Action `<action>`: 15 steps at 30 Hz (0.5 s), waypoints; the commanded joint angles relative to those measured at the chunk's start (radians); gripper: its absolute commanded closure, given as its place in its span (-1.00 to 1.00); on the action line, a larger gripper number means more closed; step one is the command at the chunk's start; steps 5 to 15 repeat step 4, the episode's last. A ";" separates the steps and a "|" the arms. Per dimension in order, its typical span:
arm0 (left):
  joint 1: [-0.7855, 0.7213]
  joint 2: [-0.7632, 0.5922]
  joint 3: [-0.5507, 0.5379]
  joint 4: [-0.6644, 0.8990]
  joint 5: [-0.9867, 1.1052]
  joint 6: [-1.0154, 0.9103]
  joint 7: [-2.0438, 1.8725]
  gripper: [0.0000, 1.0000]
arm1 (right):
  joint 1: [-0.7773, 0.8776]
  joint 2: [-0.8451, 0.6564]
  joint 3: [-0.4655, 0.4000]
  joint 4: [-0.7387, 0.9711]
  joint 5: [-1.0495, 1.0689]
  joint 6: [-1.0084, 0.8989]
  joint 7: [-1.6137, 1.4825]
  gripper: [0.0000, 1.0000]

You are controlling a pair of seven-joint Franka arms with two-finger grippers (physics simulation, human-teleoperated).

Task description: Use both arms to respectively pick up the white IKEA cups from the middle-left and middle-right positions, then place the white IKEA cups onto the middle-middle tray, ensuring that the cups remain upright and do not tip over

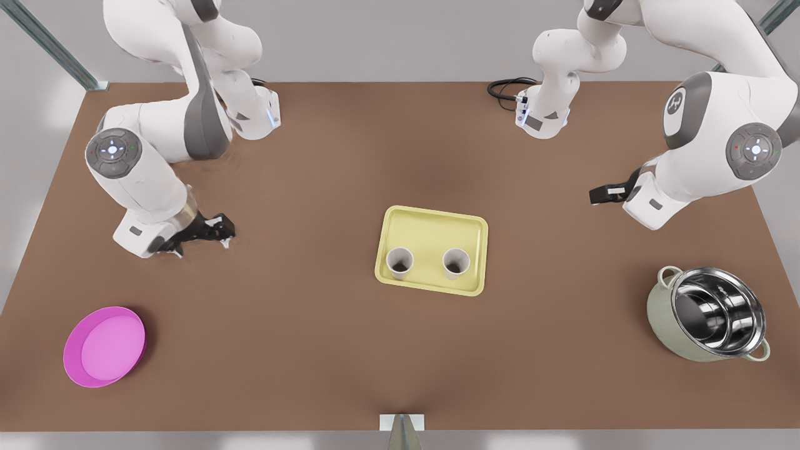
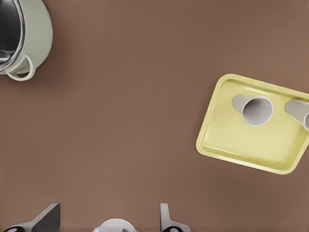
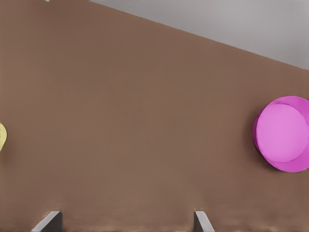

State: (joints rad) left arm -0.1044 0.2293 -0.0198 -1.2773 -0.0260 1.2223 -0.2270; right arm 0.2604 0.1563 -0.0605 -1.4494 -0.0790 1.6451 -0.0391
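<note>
Both white IKEA cups (image 1: pixel 400 262) stand upright on the tray (image 1: pixel 432 226), between the tools and well apart from each. The left tool (image 1: pixel 604 195) and right tool (image 1: pixel 212 232) hang spread wide and empty over the worktop (image 1: pixel 300 350). Placing seems done; the next move calls only for staying clear of the cups

The flat pale yellow rectangular tray (image 1: pixel 431 236) is set at the middle of the brown table (image 1: pixel 312 175). Two small white tapered cups are stood on its near half, side by side and apart: one (image 1: pixel 400 262) toward the front view's left, the other (image 1: pixel 455 262) toward its right. The round magenta-pink plate (image 1: pixel 104 345) is placed at the near left corner and the steel-lined green pot (image 1: pixel 709 322) at the near right. Both are well apart from the tray. The right gripper (image 1: pixel 222 232) is held left of the tray and the left gripper (image 1: pixel 598 195) to its right, slightly farther back.
</note>
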 commanded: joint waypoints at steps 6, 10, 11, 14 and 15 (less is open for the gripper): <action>-0.001 -0.002 0.000 -0.001 0.000 -0.003 0.038 -1.00 | -0.029 -0.159 0.031 -0.103 -0.015 -0.215 0.051 -1.00; -0.001 -0.002 0.000 -0.001 0.000 -0.003 0.038 -1.00 | -0.029 -0.159 0.031 -0.103 -0.015 -0.215 0.051 -1.00; -0.001 -0.002 0.000 -0.001 0.000 -0.003 0.038 -1.00 | -0.029 -0.159 0.031 -0.103 -0.015 -0.215 0.051 -1.00; -0.001 -0.002 0.000 -0.001 0.000 -0.003 0.038 -1.00 | -0.029 -0.159 0.031 -0.103 -0.015 -0.215 0.051 -1.00; -0.001 -0.002 0.000 -0.001 0.000 -0.003 0.038 -1.00 | -0.029 -0.159 0.031 -0.103 -0.015 -0.215 0.051 -1.00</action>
